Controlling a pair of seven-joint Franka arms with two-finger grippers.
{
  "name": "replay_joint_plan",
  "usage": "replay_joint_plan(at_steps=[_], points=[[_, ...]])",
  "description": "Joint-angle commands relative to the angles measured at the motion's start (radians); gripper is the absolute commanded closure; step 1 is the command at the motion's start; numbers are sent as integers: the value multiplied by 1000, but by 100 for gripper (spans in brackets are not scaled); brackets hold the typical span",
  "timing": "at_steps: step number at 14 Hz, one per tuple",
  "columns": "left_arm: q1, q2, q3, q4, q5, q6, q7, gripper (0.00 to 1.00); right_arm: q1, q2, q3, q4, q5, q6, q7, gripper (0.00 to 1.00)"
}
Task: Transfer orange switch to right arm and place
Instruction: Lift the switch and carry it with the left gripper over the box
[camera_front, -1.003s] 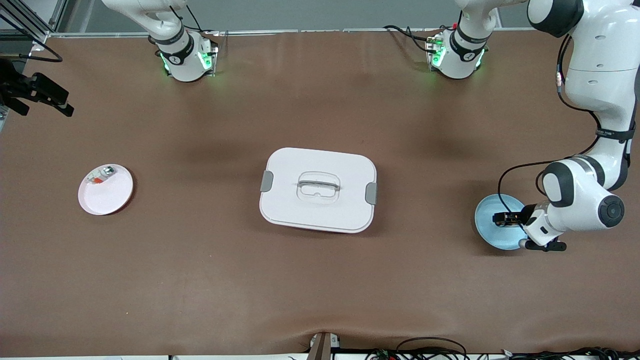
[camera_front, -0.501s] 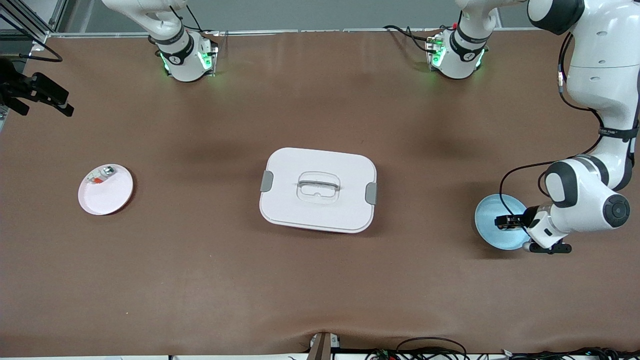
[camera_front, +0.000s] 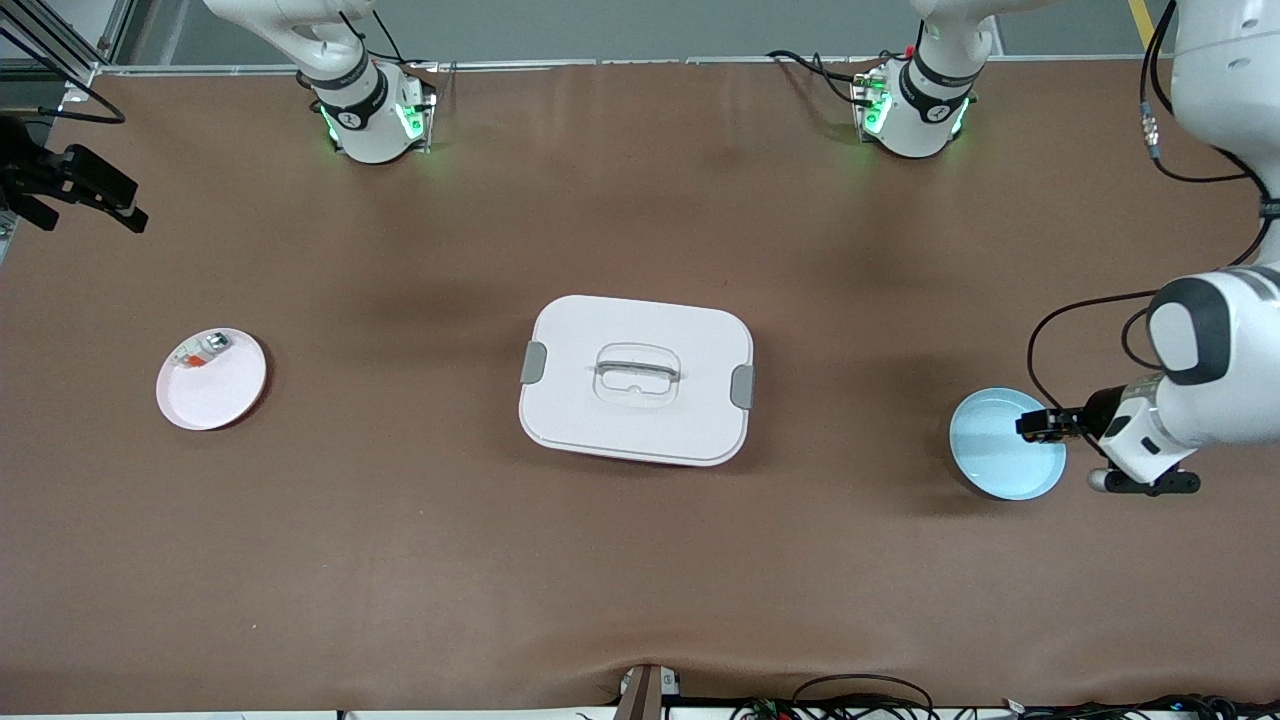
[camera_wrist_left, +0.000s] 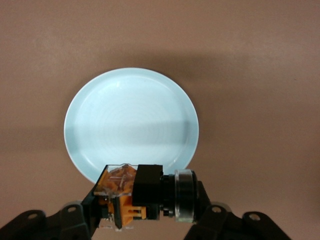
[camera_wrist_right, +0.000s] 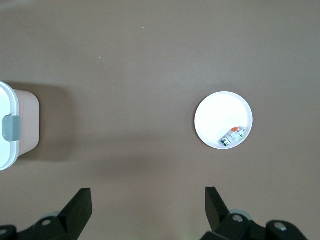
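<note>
Waiting high over the right arm's end of the brown table, my right gripper (camera_wrist_right: 147, 210) is spreading its fingers wide with nothing between them. Below it a round white plate (camera_front: 211, 379) is carrying a small silvery-white part with a red bit (camera_front: 200, 352). Mid-table, a white rectangular lidded box with grey clips (camera_front: 636, 379) is sitting shut. At the left arm's end, my left gripper (camera_front: 1040, 425) is pinching the tiny black-and-orange switch (camera_wrist_left: 142, 192) tight, hanging over the rim of a round pale-blue plate (camera_front: 1000, 450).
</note>
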Motion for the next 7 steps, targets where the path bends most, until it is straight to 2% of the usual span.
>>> replay_joint_plan(at_steps=[1,4,7], points=[[0,-64,-17,9,-17,-99,-57,81,8,-30,-2,-27,11,6,20,0],[3,-130,-61,59,-19,-243,-148,81,8,-30,-2,-26,23,6,19,0],[3,-167,-147,128,-46,-363,-309,81,6,-28,-2,-24,25,9,19,0]])
